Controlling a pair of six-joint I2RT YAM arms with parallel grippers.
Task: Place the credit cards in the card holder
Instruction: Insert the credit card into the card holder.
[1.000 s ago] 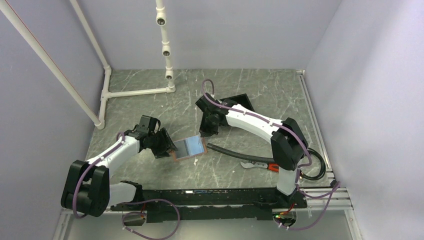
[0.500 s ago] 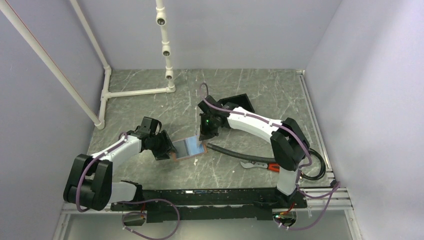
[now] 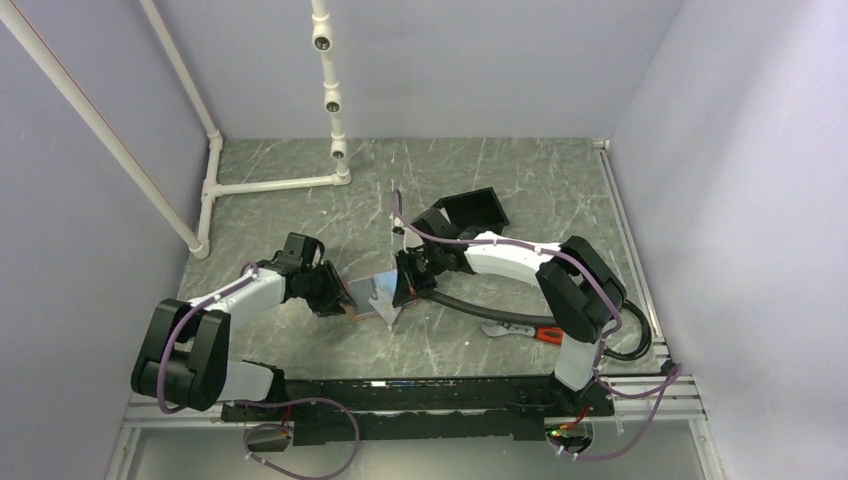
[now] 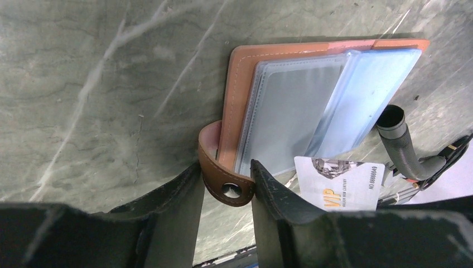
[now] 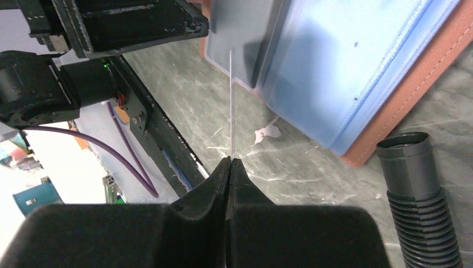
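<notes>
While the scene is being taken from above, the card holder (image 3: 366,290) is being kept open on the tabletop (image 3: 300,215) between the two arms. The left pincer (image 3: 338,296) is being held at its left edge and the right pincer (image 3: 402,292) at its right edge, where a pale credit card (image 3: 385,305) is being carried. A black box (image 3: 470,210) and a corrugated hose (image 3: 470,305) are being left aside. Through the left wrist camera, the left pincer (image 4: 226,180) is being shown closed on the holder's snap strap (image 4: 226,188), so the tan cover and its clear sleeves are being pinned flat. The credit card (image 4: 340,181), printed VIP, is being seen just off the sleeves' near corner and, as far as can be told, not yet in any slot. Through the right wrist camera, the right pincer (image 5: 230,163) is being shown clamped on one edge of the credit card (image 5: 231,100), which is being seen edge-on as a thin line beside the bluish sleeves of the card holder (image 5: 346,67). The card is being judged light, stiff but springy, and slick, so it is best pinched flat across one edge, with the leading edge left free. The sleeves are being judged soft and the holder light enough to slide, which is why the strap hold matters. Compared with a second ago, the right pincer is being found nearer and lower, moved from beyond the holder's far right corner to its right side. The left pincer is being found almost unmoved.
</notes>
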